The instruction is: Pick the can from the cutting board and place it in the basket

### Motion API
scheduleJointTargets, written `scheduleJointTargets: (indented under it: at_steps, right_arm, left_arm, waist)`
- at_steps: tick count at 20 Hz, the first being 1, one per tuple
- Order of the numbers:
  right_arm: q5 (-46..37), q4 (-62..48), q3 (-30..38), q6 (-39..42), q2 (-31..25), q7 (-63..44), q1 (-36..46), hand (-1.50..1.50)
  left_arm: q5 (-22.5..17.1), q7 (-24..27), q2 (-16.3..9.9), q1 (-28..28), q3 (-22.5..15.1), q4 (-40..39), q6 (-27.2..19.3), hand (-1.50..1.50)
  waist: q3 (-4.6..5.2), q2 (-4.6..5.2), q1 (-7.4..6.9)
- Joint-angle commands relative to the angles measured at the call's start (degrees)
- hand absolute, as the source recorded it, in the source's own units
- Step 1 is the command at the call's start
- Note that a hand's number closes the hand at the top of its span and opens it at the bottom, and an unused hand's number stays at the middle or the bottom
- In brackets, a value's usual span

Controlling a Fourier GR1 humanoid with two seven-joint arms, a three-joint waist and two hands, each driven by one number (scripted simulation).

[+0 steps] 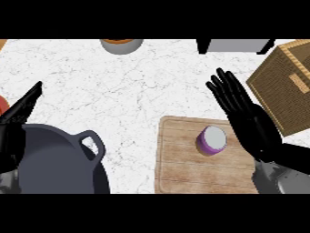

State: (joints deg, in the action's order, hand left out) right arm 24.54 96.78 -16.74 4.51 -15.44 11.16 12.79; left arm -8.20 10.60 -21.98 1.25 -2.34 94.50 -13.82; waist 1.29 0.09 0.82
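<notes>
The small can [212, 139] on the board [191, 159] looks hard, smooth and light, so the open right hand [246, 116] should grab its round sides.

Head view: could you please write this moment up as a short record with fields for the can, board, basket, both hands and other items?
can: purple can standing upright on the board, not held
cutting board: wooden cutting board at lower centre-right of the counter
basket: woven basket at the right edge, beyond the board
right hand: right hand open, fingers straight, just right of the can
left hand: left hand open, at the left edge
other items: dark pot lower left; grey bowl at the far edge
</notes>
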Motion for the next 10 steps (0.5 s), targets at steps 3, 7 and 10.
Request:
scheduleJointTargets:
  at_steps: [3, 7, 10]
  right_arm:
    - [9.42, -9.73, 8.59, 12.00, -4.15, -1.03, 13.72, 1.50]
    - [-2.09, -3.49, 2.46, 21.97, -12.55, 3.04, 21.64, 1.50]
    - [-10.54, -1.37, -3.26, 23.74, -10.58, 8.88, 20.54, -1.50]
  left_arm:
    - [-1.08, -7.43, -0.66, 2.44, -1.36, -4.02, 1.64, 0.00]
    - [-4.11, -12.19, -0.67, -0.32, -3.99, -4.88, 3.62, 0.00]
    - [-5.37, -17.03, -1.30, 1.46, -4.36, -5.70, 4.07, 0.00]
  waist:
    - [-1.39, 0.81, -2.01]
    - [-1.11, 1.16, -3.68]
    - [-1.42, 0.72, -1.71]
